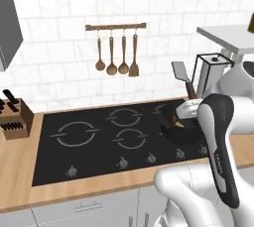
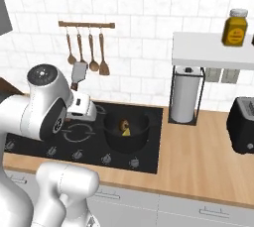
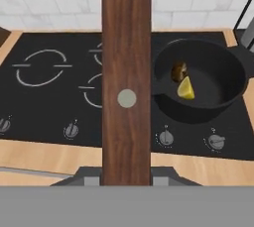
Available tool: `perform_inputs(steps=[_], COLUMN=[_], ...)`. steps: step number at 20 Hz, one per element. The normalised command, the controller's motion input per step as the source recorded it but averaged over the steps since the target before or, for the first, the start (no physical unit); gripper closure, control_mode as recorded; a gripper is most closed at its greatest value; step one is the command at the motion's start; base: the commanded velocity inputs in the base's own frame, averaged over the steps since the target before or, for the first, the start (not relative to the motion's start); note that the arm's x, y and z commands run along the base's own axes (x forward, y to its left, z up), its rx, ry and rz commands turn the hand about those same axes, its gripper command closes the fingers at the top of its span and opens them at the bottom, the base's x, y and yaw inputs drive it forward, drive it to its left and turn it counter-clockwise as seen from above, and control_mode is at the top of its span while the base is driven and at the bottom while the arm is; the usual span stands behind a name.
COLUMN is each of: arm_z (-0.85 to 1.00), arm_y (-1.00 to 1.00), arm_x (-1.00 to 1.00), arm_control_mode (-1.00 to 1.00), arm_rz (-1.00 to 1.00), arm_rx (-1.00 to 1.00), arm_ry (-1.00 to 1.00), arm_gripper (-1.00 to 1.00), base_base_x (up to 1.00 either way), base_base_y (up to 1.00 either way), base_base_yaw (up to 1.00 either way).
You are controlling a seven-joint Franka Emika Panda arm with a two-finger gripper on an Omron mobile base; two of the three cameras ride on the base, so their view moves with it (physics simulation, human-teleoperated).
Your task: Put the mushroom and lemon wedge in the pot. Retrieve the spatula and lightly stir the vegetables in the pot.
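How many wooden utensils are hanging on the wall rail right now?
4. Left to right on the brown wooden wall rail: small wooden spoon, larger wooden spoon, third wooden spoon, all-brown wooden spatula. None looks hidden.

A home kitchen is showing here, everything sitting around the black hob (image 1: 119, 137): a utensil rail (image 1: 115, 27) is hanging on white tiles behind it, a knife block (image 1: 14, 117) standing left, a toaster (image 2: 242, 124) right.

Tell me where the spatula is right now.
The spatula is held in the shut gripper, its brown handle running up the hand view, grey blade raised above and left of the pot in the right base view.
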Motion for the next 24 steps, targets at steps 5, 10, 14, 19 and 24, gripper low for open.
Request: perform_inputs(steps=[5,10,14,19,24], arm_z=[0.00,0.00,0.00,0.24,0.27], arm_y=[-0.34,-0.60,-0.12,0.00,0.00], arm_x=[0.18,0.00,0.01,0.16,-0.22], arm_control_mode=[-1.00,-1.00,-1.00,-1.00,-1.00], arm_rz=[0.05,-0.21,-0.04,-0.44,-0.56], arm_rx=[0.02,0.13,0.13,0.59,0.83], arm_ry=[0.13,0.05,0.00,0.02,0.08], arm_gripper=[1.00,1.00,1.00,1.00,1.00], base_base_x=[0.00,0.00,0.00,0.00,0.00], base_base_y=[0.00,0.00,0.00,0.00,0.00], base_base_yaw=[0.00,0.00,0.00,0.00,0.00])
